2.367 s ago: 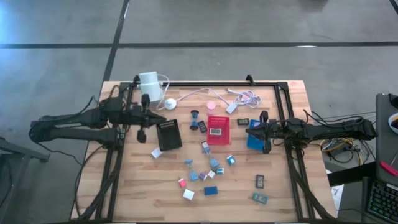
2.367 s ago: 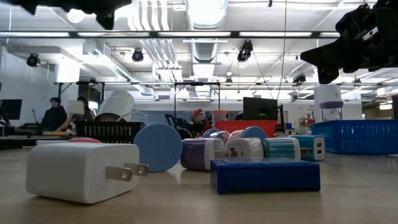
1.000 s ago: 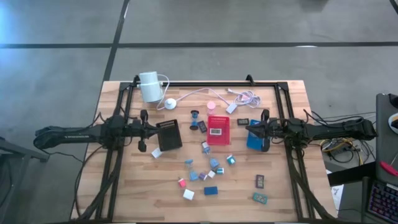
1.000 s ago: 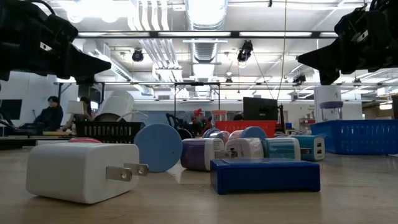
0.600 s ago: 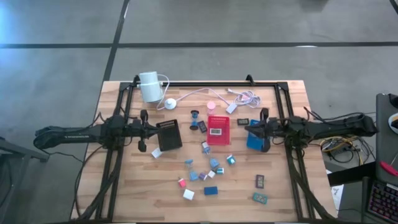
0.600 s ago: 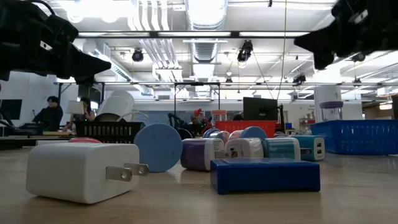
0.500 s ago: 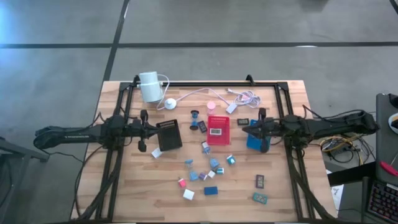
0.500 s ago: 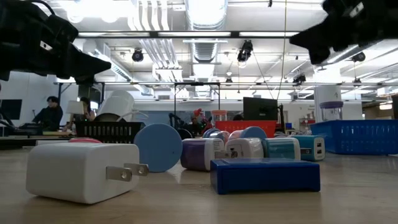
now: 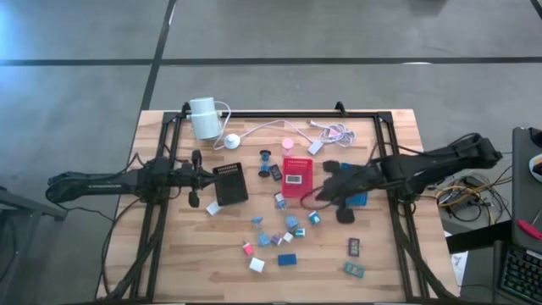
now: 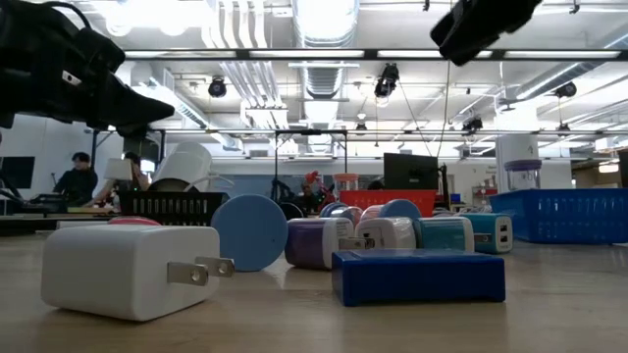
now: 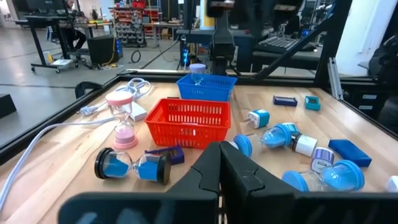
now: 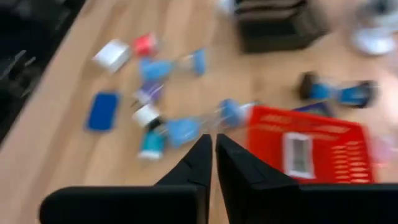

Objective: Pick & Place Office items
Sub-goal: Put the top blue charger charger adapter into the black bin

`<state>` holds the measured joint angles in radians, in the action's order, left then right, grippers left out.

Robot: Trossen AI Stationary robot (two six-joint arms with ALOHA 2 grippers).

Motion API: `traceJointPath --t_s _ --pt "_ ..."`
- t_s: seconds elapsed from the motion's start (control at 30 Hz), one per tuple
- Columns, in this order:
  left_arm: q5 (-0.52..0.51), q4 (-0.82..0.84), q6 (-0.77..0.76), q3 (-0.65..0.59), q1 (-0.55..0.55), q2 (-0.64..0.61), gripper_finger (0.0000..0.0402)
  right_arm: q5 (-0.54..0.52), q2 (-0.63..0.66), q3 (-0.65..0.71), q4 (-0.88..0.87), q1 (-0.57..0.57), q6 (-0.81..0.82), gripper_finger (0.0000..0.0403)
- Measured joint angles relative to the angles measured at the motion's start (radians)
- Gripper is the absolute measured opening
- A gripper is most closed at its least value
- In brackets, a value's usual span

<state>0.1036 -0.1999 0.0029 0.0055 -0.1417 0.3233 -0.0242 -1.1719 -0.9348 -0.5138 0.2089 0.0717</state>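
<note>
Wooden table (image 9: 398,246): office items (image 9: 279,233) scattered mid-table; black tray (image 9: 229,184), red tray (image 9: 297,177), white cylinder device (image 9: 203,118).

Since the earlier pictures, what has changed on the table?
The right end effector swung from over the blue tray toward the red tray, holding nothing. The left end effector lowered to beside the black tray. The scattered office items stayed put.
</note>
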Motion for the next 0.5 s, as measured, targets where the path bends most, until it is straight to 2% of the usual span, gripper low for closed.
traceJointPath --t_s 0.27,0.5 --pt "0.000 0.002 0.000 0.000 0.000 0.002 0.0007 0.000 -0.223 -0.207 -0.241 0.048 0.025 0.0126" --pt "0.000 0.002 0.000 0.000 0.000 0.001 0.0007 0.006 -0.380 -0.273 -0.307 0.086 -0.107 0.0217"
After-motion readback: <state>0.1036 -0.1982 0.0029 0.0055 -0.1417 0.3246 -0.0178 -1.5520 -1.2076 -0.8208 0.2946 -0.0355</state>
